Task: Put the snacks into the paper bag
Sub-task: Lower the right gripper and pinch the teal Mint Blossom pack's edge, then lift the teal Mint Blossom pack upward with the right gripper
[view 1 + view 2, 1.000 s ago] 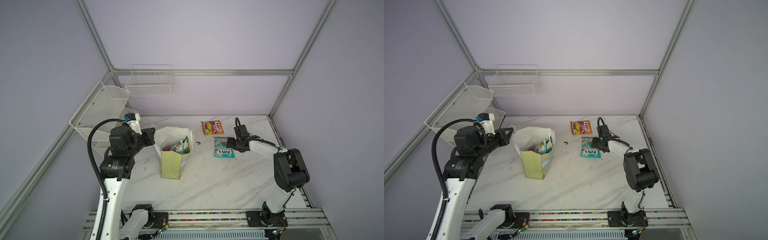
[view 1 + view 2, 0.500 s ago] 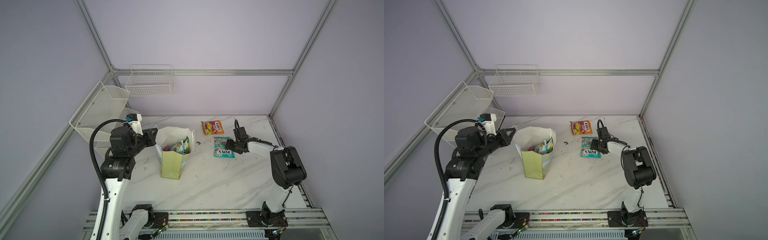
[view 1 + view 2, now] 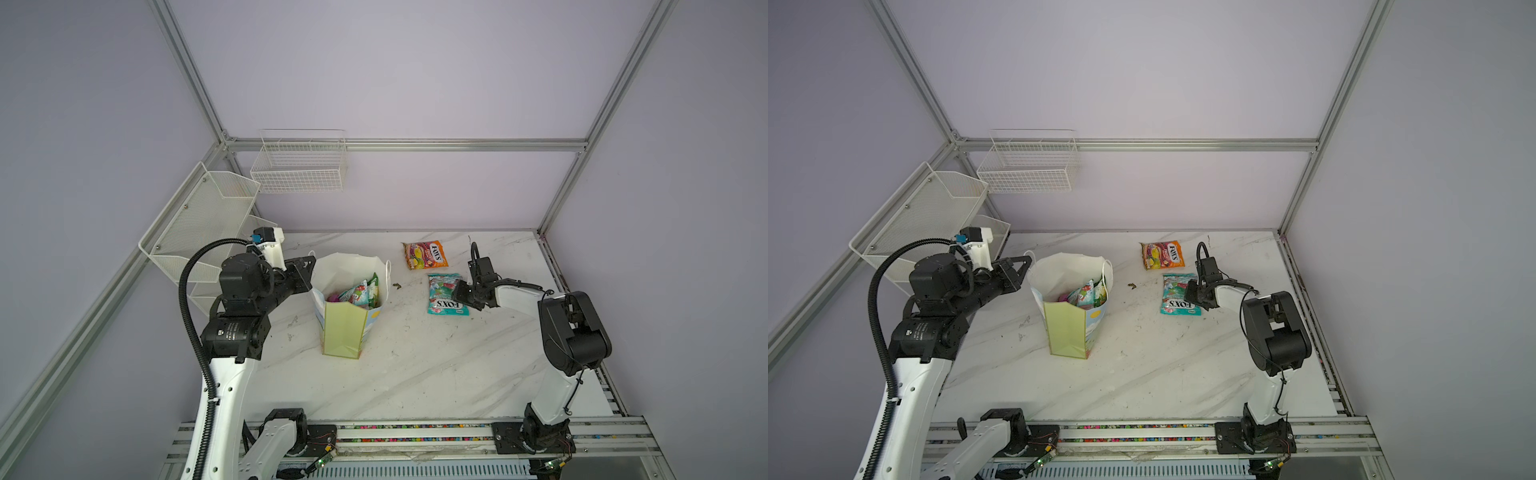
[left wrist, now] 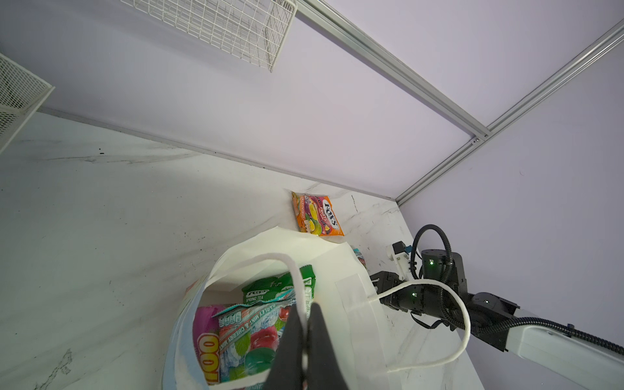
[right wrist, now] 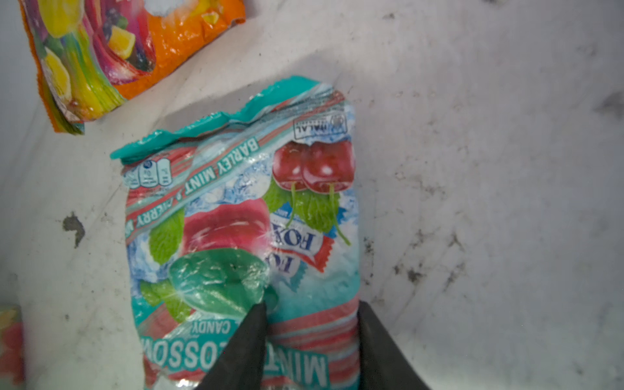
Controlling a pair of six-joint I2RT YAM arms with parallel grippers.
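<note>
The left gripper (image 4: 305,315) is closed at the rim of the standing paper bag (image 3: 345,332); it seems to pinch the rim or the cord handle, which one is unclear. Inside the bag are a magenta packet (image 4: 206,317), a green packet (image 4: 270,287) and a teal mint packet (image 4: 250,324). Further right, on the marble table (image 3: 415,374), the orange FOX'S packet (image 3: 424,254) lies flat. Near it, the right gripper (image 5: 310,310) has its jaws narrowed on the second teal packet (image 3: 442,293)
</note>
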